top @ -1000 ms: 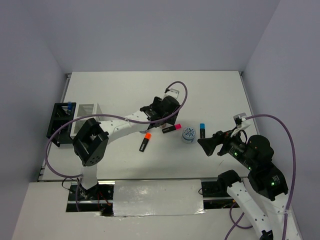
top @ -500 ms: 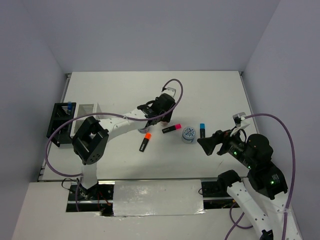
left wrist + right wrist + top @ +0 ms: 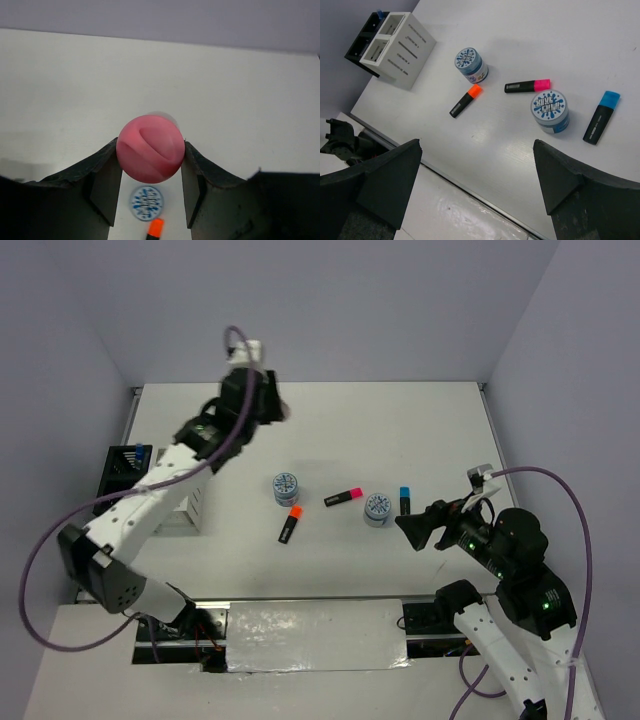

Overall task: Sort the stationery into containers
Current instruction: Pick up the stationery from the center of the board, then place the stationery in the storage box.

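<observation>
pink jar (image 3: 150,148); blue-white splatter-print tin (image 3: 549,110); orange-capped black highlighter (image 3: 465,100); white box (image 3: 405,55); black holder (image 3: 354,48)

Three highlighters (image 3: 465,100) (image 3: 527,86) (image 3: 601,118), two round tins (image 3: 470,64) (image 3: 550,110), one pink jar (image 3: 150,155), one white box (image 3: 400,50), one black pen holder (image 3: 360,44)
</observation>
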